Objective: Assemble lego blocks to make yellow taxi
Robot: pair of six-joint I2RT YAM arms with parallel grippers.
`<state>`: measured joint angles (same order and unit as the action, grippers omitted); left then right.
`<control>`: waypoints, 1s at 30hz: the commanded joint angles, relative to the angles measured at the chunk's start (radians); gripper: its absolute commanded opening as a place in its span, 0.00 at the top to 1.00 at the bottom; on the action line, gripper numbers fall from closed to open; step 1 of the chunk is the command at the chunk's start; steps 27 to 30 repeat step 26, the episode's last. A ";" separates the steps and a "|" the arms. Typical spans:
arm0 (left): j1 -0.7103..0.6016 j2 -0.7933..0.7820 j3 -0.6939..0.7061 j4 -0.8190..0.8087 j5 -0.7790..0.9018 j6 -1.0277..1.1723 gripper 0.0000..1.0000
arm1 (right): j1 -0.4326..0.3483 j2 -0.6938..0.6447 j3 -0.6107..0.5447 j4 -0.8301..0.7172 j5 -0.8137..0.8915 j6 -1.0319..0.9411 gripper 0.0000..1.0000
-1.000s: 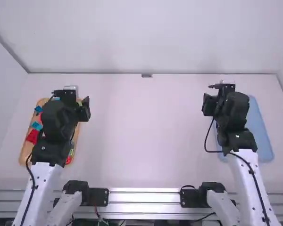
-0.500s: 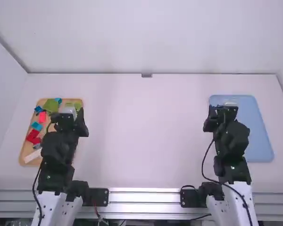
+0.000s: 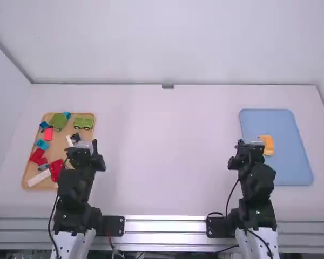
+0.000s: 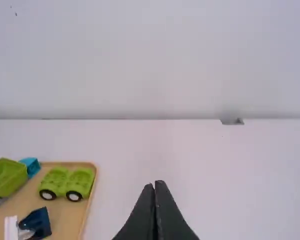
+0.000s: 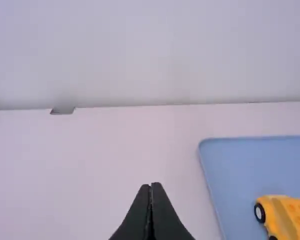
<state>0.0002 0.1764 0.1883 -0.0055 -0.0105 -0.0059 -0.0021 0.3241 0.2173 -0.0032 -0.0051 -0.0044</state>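
Left gripper (image 4: 155, 184) and right gripper (image 5: 150, 186) pull back toward bases, both pinched together; right gripper is high above table, clear of yellow car (image 5: 282, 217).

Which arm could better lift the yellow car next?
Right, most likely: the right gripper is empty and near the yellow car on the blue tray; the left gripper is across the table, by the tan tray.

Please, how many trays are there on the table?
2. The tan tray lies at the left side of the table, holding mixed blocks; the blue tray lies at the right, under the yellow car.
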 commanded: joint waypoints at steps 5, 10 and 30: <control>0.000 -0.092 -0.086 0.006 0.010 0.006 1.00 | 0.002 -0.103 -0.103 0.003 0.005 0.004 1.00; 0.000 -0.144 -0.138 0.006 0.010 0.006 1.00 | 0.002 -0.165 -0.166 0.003 0.005 0.004 1.00; 0.000 -0.176 -0.188 0.006 0.010 0.006 1.00 | 0.002 -0.324 -0.217 0.003 0.005 0.004 1.00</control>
